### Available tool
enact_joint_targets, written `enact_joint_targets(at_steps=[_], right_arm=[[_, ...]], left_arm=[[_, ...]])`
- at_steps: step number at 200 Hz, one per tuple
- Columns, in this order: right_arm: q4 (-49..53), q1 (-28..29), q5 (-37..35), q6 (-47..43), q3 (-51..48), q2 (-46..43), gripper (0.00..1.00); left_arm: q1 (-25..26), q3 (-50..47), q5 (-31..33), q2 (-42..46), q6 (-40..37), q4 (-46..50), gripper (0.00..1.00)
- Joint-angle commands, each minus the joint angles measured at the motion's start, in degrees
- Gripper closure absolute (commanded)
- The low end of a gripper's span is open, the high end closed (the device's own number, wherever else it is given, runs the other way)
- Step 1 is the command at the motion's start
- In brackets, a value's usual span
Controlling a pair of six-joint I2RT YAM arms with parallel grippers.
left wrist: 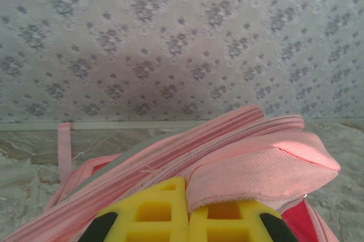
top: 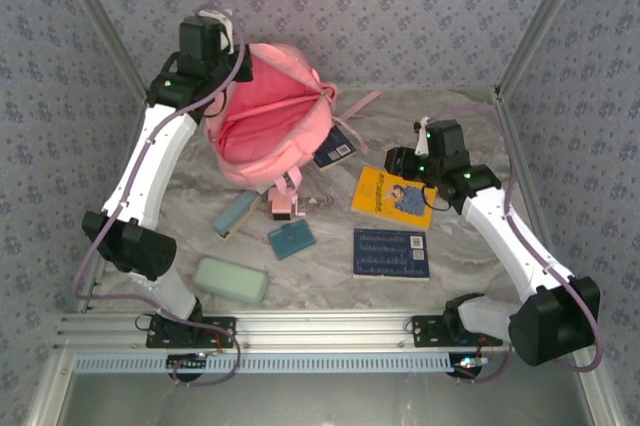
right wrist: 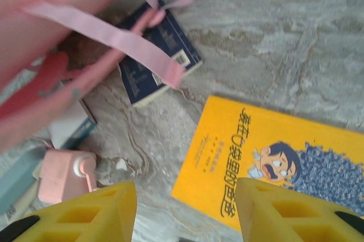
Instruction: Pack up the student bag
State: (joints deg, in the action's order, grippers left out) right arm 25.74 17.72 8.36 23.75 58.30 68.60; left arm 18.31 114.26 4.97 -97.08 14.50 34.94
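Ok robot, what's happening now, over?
Left pincer shut on rim of big soft pink fabric backpack, mouth open. Right pincer open over edge of flat yellow paperback book. Pink strap lies across small dark blue book.

Looking down from high behind the bases onto the desk. Close in from each wrist, student bag shared throughout.
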Motion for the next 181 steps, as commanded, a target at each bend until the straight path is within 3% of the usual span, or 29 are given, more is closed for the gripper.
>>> enact_joint_targets(at_steps=[1, 60, 104, 133, 155, 181], right_arm=[[1.0, 1.2, 0.3, -1.7, -1.9, -1.2, 0.5], [1.2, 9.9, -3.3, -1.3, -2.8, 0.9, 0.48], [0.7, 20.9, -6.5, 0.6, -0.6, 4.9, 0.42], [0.8, 26.7, -8.0, 1.5, 1.2, 8.0, 0.41], [-0.1, 28.1, -7.5, 3.1, 1.8, 9.3, 0.4], [0.5, 28.0, -7.0, 4.1, 3.6, 8.5, 0.39]], left_arm=[[-1.2, 3.5, 2.0, 5.7, 0.5, -5.7, 1.0], [-3.1, 0.9, 13.3, 10.0, -6.4, -4.2, 1.0], [-1.5, -2.2, 11.4, 9.5, -6.3, 1.2, 1.0], [-0.4, -4.0, 0.5, 6.7, -2.5, 10.9, 1.0], [-0.1, -8.8, -12.3, 6.8, 0.9, 10.9, 1.0], [0.8, -13.3, -19.7, 8.1, 3.8, 9.6, 1.0]])
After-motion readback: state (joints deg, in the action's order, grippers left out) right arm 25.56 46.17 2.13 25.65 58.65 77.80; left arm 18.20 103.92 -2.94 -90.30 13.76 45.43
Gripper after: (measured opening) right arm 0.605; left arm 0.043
